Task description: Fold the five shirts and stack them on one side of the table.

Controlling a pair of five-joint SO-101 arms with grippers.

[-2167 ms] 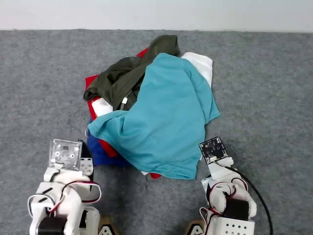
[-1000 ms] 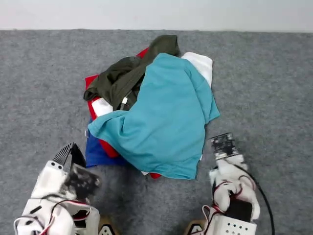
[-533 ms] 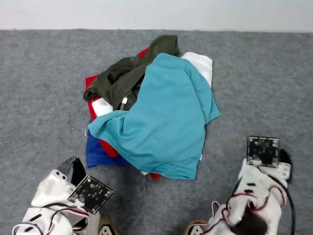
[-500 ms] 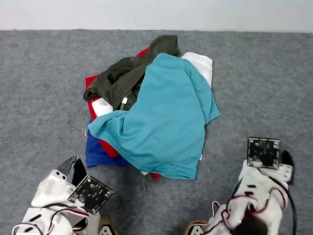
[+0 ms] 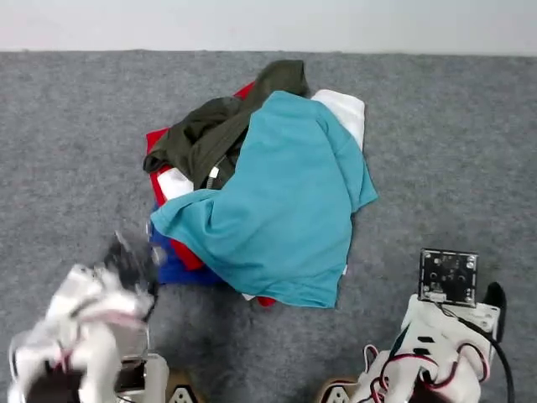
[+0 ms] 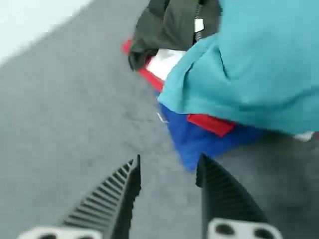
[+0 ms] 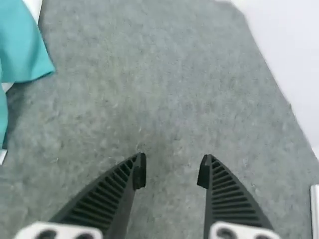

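Note:
A loose heap of shirts lies mid-table: a teal shirt [image 5: 285,201] on top, an olive one [image 5: 214,126] at the back left, a white one [image 5: 342,109] at the back right, red [image 5: 180,252] and blue [image 5: 172,267] ones underneath. My left gripper [image 6: 167,172] is open, hovering over bare carpet just short of the blue shirt [image 6: 209,139] and teal shirt [image 6: 249,74]. In the high view the left arm [image 5: 92,319] is blurred at the front left. My right gripper [image 7: 172,172] is open over bare carpet, with the teal shirt's corner [image 7: 20,50] off to one side. The right arm [image 5: 445,311] is at the front right.
The grey carpeted table [image 5: 75,168] has free room on both sides of the heap. A pale wall [image 5: 268,25] runs along the table's far edge. In the right wrist view the table's edge [image 7: 279,94] borders a white surface.
The left arm has swung toward the heap's front left corner and is blurred. The right arm moved from beside the teal shirt out to the front right, then held nearly still.

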